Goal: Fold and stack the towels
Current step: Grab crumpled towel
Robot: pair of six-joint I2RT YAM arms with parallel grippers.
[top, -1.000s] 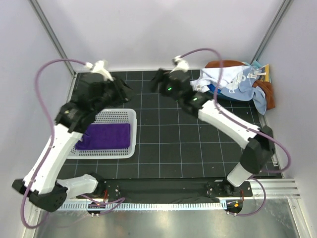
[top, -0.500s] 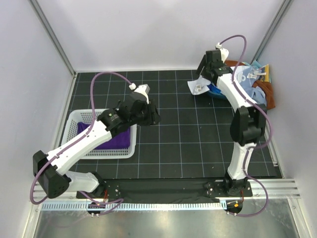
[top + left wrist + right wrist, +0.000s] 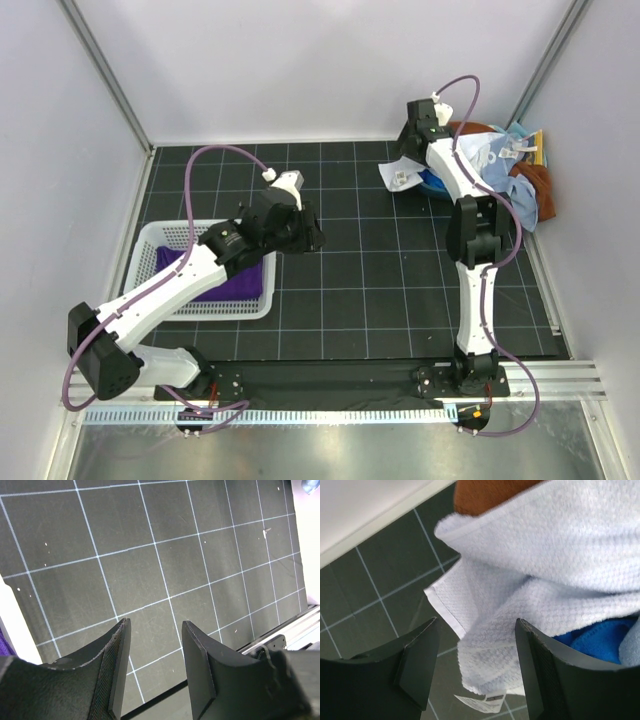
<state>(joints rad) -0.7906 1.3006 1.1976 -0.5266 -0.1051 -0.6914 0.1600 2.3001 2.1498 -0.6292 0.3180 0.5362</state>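
We see the left hand [image 3: 155,630] poised over the bare black gridded desk [image 3: 350,280], just right of the white slotted basket [image 3: 255,305], its jaws moderately parted with nothing between them. The dark purple towel [image 3: 250,280] lies flat in the basket, partly hidden under the left arm. The right hand [image 3: 476,630] is at the back right corner, jaws spread wide above the white towel [image 3: 535,555], whose hemmed corner and label show between the fingers in the wrist view; we cannot tell whether they touch it. That towel sits in a loose heap with a rust-brown towel [image 3: 485,492], a bright blue cloth [image 3: 592,635] beneath it and a light blue towel [image 3: 495,180]
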